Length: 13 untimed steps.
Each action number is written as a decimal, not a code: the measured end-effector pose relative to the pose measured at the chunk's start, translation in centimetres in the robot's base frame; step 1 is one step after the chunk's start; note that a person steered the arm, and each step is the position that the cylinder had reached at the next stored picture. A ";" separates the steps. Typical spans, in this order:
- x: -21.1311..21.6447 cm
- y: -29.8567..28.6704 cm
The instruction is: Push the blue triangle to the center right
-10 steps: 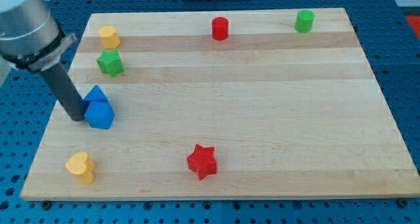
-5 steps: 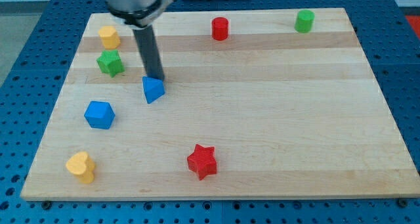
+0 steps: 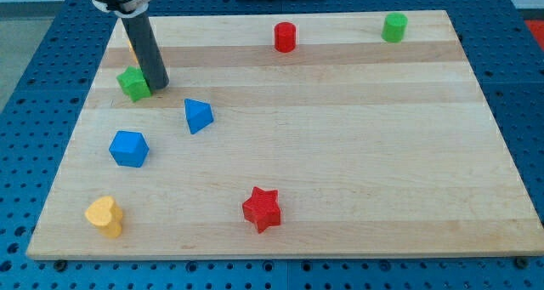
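Camera view: eight blocks on our counter (image 3: 340, 154).
We count two blue, two green, two red, two yellow. Our tip (image 3: 158, 87), a bare rod holding nothing, touches the green star (image 3: 133, 83), near the blue triangle (image 3: 197, 116), which lies left of centre, upper right of the blue block (image 3: 129, 148).

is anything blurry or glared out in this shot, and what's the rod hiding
Camera view: even, soft light, short faint shadows under the blocks, no strong glare on the board. The blue triangle and red star are sharp. My tip sits beside the green block; the rod covers most of an orange block behind it.
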<state>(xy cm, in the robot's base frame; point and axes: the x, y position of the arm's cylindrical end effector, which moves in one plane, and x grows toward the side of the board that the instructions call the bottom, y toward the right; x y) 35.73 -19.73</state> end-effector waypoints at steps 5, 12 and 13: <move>0.1 6.6; 6.7 9.7; 5.7 14.7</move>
